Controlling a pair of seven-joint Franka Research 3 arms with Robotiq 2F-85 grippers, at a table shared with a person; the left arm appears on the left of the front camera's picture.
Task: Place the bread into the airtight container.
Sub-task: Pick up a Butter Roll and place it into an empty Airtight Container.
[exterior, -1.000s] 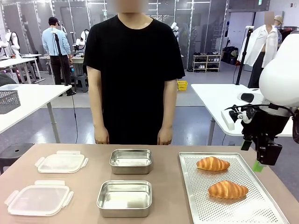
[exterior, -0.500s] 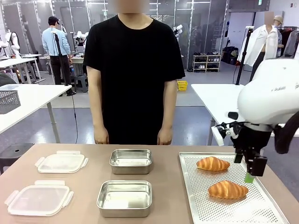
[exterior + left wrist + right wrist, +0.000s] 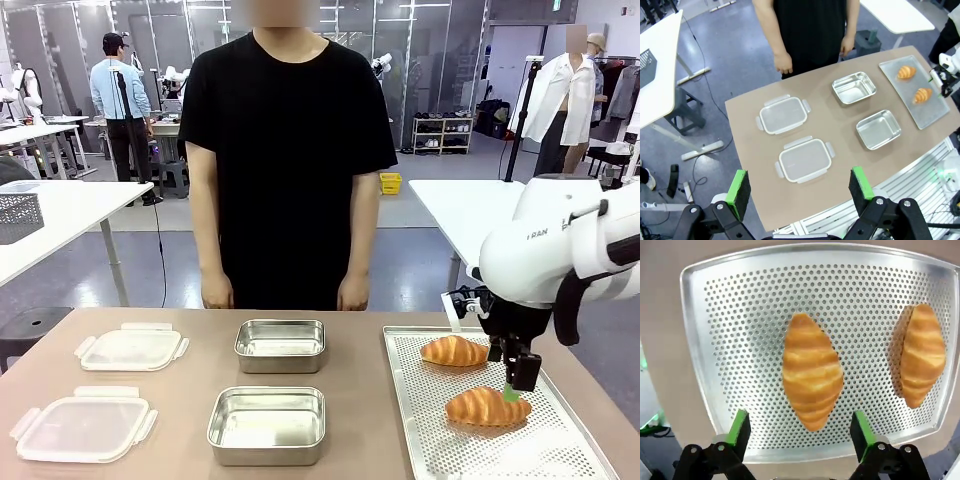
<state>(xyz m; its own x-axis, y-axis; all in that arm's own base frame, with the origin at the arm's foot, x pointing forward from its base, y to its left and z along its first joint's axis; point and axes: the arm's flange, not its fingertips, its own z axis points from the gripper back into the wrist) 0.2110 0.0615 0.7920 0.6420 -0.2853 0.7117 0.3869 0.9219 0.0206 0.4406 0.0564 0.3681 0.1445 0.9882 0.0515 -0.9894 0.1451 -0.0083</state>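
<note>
Tray (image 3: 560, 450) right on table (image 3: 190, 395), far bread (image 3: 455, 351) behind near bread (image 3: 487, 406) on it. Centre: far container (image 3: 280, 345) behind near container (image 3: 266, 425). Left: far lid (image 3: 131, 348) behind near lid (image 3: 84, 424). Person (image 3: 288, 150) beyond table.

The tray (image 3: 740, 315) is dull perforated metal; the two containers (image 3: 266, 454) are shiny steel, the lids (image 3: 84, 424) cloudy plastic, the bread (image 3: 812, 372) glossy-crusted, the table (image 3: 190, 400) matt brown.

Letters "RAN" on the right arm (image 3: 545, 255)

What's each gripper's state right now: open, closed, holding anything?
Left gripper: open, holding nothing, high above the table.
Right gripper: open, holding nothing, over the near croissant.
</note>
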